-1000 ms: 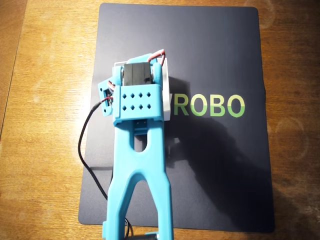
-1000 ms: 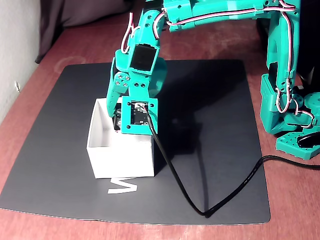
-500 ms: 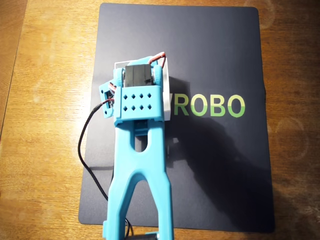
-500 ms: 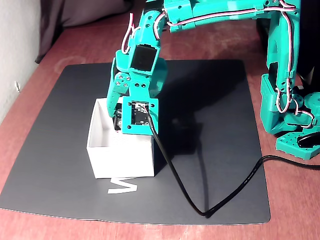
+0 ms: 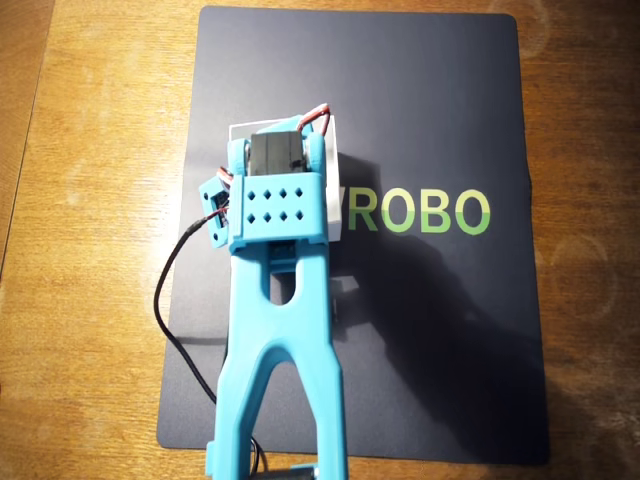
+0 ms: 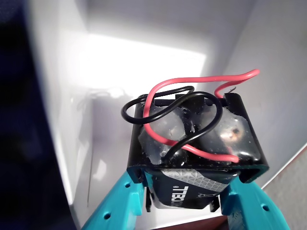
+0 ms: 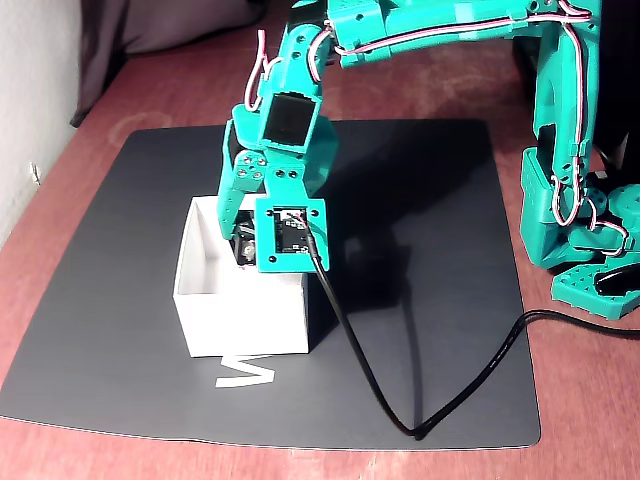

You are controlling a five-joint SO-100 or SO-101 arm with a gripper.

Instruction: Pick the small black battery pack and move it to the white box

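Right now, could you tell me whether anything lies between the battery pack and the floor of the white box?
Nothing: in the wrist view the gripper holds the small black battery pack over the white box, whose floor is bare.

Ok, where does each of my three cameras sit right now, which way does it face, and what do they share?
Overhead view: above the table, looking straight down at the dark mat; the blue arm covers most of the white box.
Wrist view: on the gripper, looking down into the white box; teal fingers clamp the small black battery pack.
Fixed view: beside the table, angled down across the mat; most of the arm and part of its base show.
Shared: all three show the white box.
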